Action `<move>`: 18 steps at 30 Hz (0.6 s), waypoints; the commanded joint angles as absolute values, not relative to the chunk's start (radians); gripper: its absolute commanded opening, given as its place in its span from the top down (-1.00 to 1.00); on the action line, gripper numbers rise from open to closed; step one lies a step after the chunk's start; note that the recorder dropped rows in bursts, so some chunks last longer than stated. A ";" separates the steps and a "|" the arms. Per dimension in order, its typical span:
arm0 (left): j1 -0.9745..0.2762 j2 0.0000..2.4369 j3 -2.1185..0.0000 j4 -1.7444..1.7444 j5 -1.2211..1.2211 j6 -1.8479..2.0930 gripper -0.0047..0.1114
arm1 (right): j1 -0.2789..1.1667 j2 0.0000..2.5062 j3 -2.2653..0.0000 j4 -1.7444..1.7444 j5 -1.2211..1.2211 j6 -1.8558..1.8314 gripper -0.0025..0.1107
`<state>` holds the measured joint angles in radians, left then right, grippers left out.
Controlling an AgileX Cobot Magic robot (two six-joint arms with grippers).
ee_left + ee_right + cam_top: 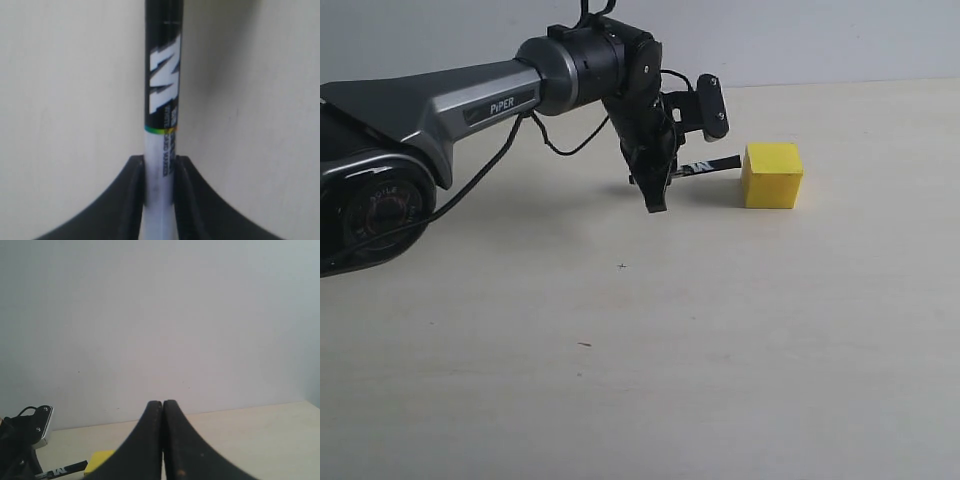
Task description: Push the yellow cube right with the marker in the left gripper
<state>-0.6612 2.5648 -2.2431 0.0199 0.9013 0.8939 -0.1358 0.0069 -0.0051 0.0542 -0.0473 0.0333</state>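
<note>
The yellow cube (772,175) rests on the pale table, right of centre in the exterior view; a corner of the yellow cube (98,460) shows in the right wrist view. My left gripper (657,195) is shut on the marker (705,166), which lies roughly level and points right, its black tip at the cube's left face. In the left wrist view the marker (162,100) runs straight out from between the black fingers (134,190); a dim edge of the cube shows at the top of that view. My right gripper (162,405) is shut and empty, off to one side and aimed at the wall.
The pale tabletop (650,340) stretches wide in front of and to the right of the cube. A plain grey wall (800,40) stands behind the table. The left arm's silver-and-black body (430,110) fills the left of the scene.
</note>
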 commanded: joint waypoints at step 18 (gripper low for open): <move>-0.679 2.557 -2.248 0.025 0.970 0.931 0.92 | -0.139 0.000 0.000 0.051 -0.048 0.029 0.96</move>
